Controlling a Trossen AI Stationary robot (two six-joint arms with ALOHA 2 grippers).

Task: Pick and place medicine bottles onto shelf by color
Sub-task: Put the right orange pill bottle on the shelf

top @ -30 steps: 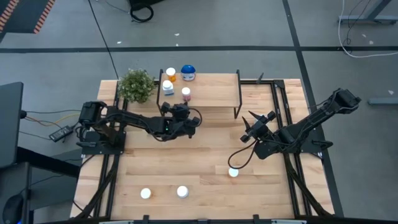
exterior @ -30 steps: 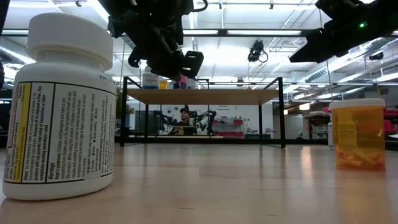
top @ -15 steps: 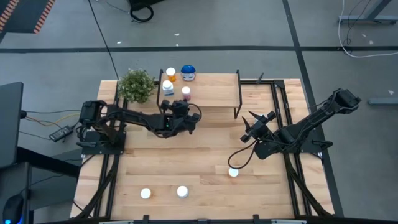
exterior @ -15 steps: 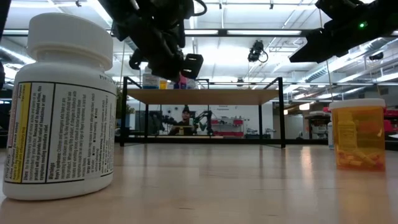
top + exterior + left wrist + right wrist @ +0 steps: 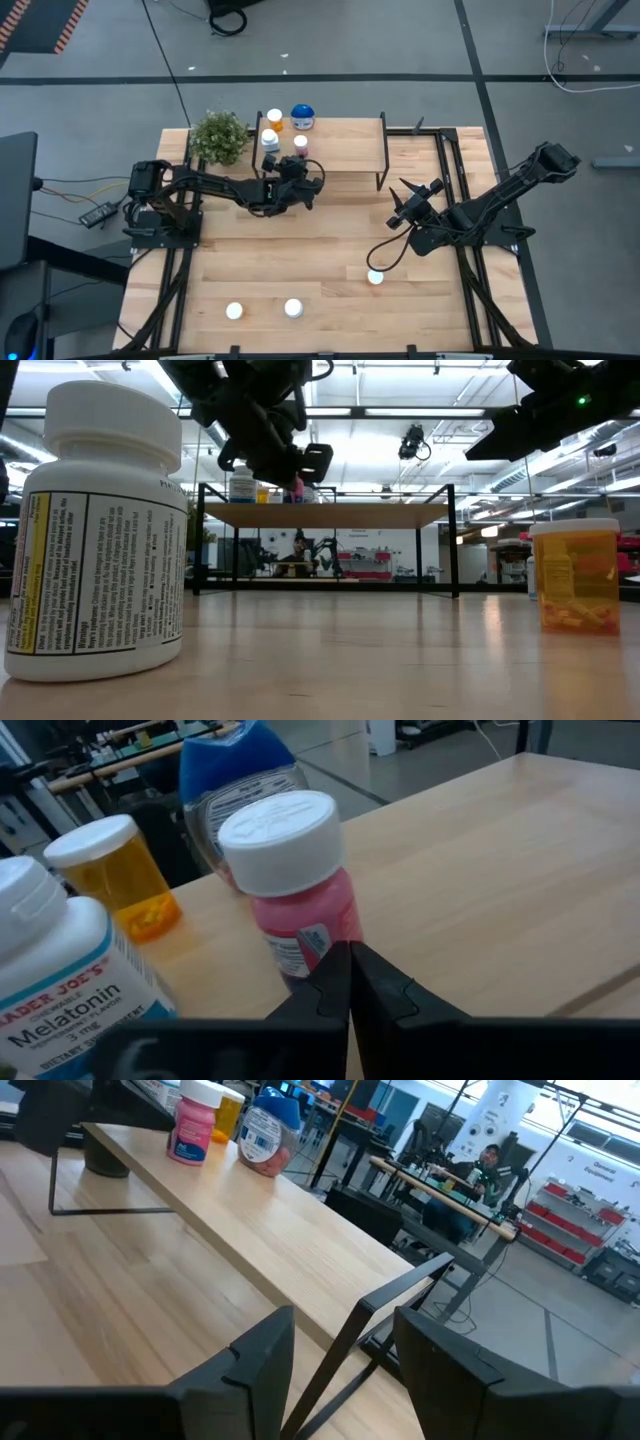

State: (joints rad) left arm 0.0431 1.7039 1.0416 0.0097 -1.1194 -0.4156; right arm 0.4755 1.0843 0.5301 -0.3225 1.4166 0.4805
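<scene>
While our left gripper (image 5: 300, 172) hovers at the shelf (image 5: 350, 150), jaws pressed together.
We see the pink bottle (image 5: 295, 890) upright on it, straight ahead; the right gripper (image 5: 400, 207) waits spread, well apart.

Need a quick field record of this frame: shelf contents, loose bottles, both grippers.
shelf: holds pink bottle, orange bottle, blue-lidded bottle, white melatonin bottle
tabletop: three white-capped bottles near front edge
left gripper: shut, empty, at the shelf just before the pink bottle
right gripper: open, empty, waiting right of the shelf
plant: at shelf's left end
</scene>
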